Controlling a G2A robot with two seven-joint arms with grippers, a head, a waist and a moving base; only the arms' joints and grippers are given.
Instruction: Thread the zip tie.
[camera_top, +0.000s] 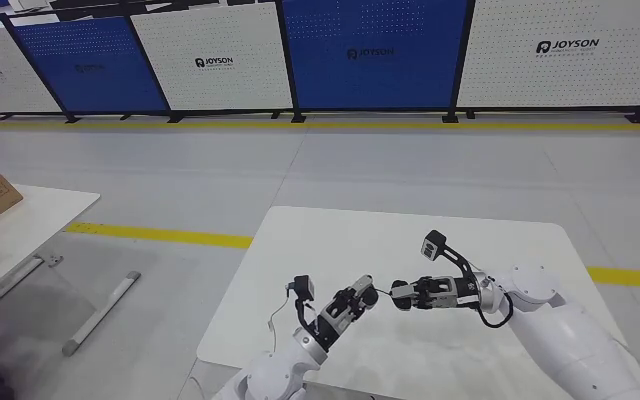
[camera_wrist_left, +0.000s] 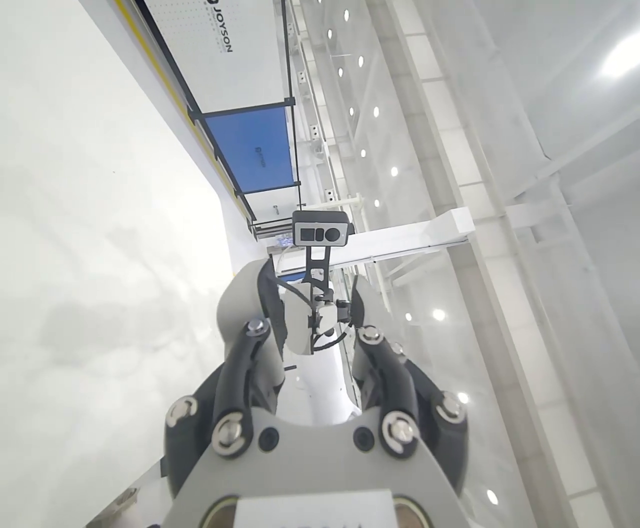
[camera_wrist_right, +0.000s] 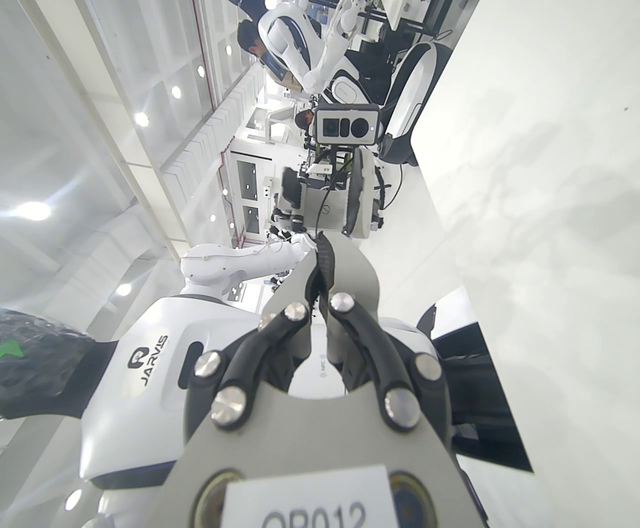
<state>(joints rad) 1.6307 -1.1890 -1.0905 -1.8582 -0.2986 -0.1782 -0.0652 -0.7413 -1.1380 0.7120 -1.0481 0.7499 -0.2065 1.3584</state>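
Note:
Over the white table (camera_top: 480, 240) my two grippers face each other tip to tip, a small gap apart. My right gripper (camera_top: 397, 295) (camera_wrist_right: 320, 245) is shut, and a thin dark strand, apparently the zip tie (camera_wrist_right: 324, 205), runs from its tips toward the left gripper (camera_wrist_right: 325, 192). My left gripper (camera_top: 366, 292) (camera_wrist_left: 312, 300) is open, its fingers (camera_wrist_left: 250, 320) partway apart. In the left wrist view the right gripper (camera_wrist_left: 327, 317) sits end-on between them, with a thin line of the tie (camera_wrist_left: 345, 334) beside it. The tie's head is too small to make out.
Both arms hang above the table's front half; its near edge (camera_top: 230, 360) lies just under the left arm. A second white table (camera_top: 40, 215) stands off to the left. Blue and white partition panels (camera_top: 370, 50) line the far side of the floor.

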